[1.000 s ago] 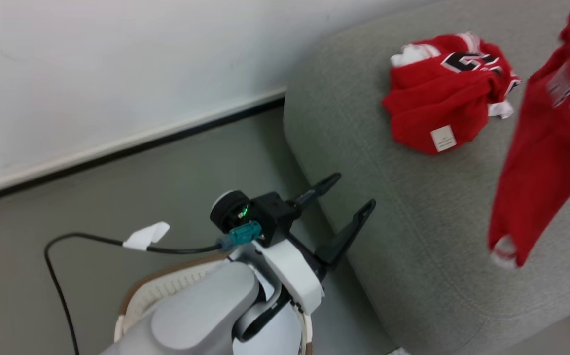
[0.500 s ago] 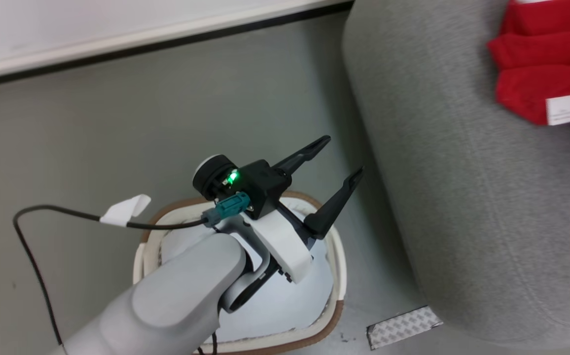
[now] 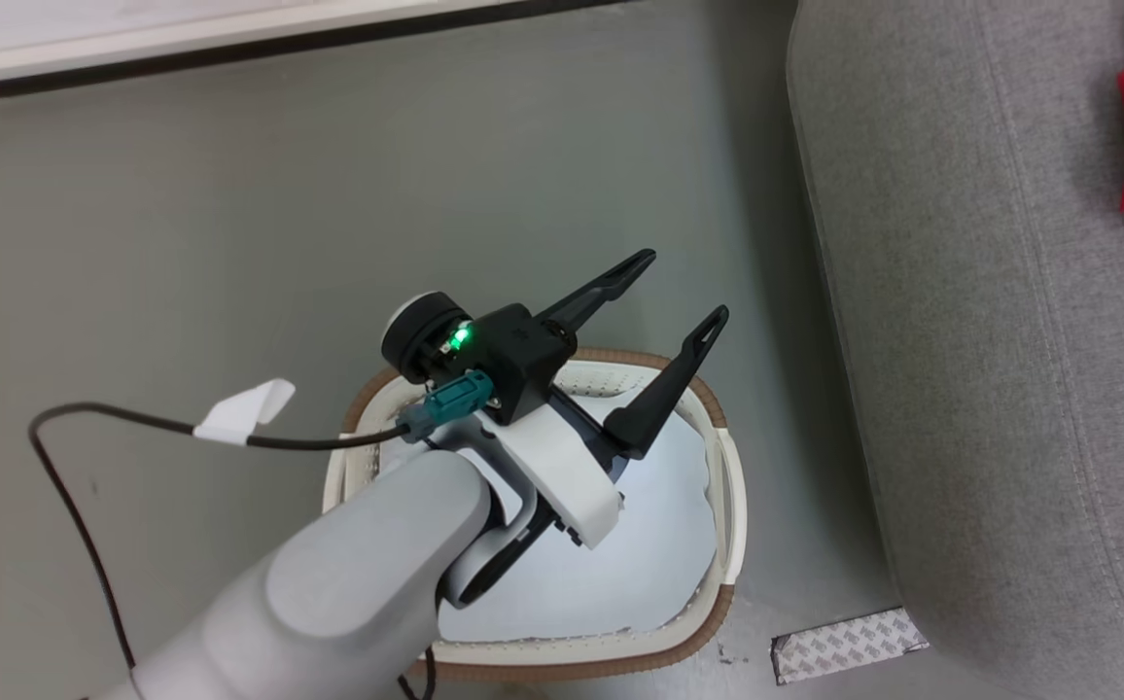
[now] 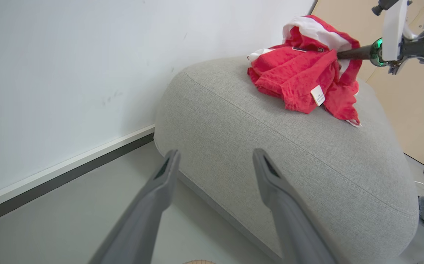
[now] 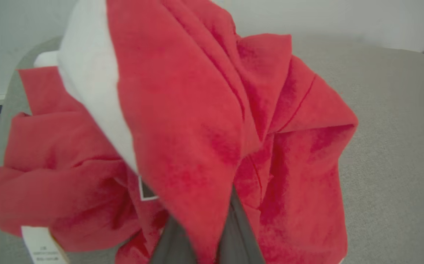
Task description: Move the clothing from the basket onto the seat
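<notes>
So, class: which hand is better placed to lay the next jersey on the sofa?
Right. The right hand is shut on a red jersey over the sofa; the left hand is open above the basket.

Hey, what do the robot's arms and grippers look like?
Left gripper: two long black fingers on a black wrist block with a green light, teal connector, black cable tagged with white tape, pale grey forearm. Right gripper: dark fingers, white bracket.

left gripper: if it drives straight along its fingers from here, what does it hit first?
Most likely the grey sofa: in the left wrist view the open left gripper aims at its rounded near side. The red jerseys lie higher up, off that line. Depth is unclear.
</notes>
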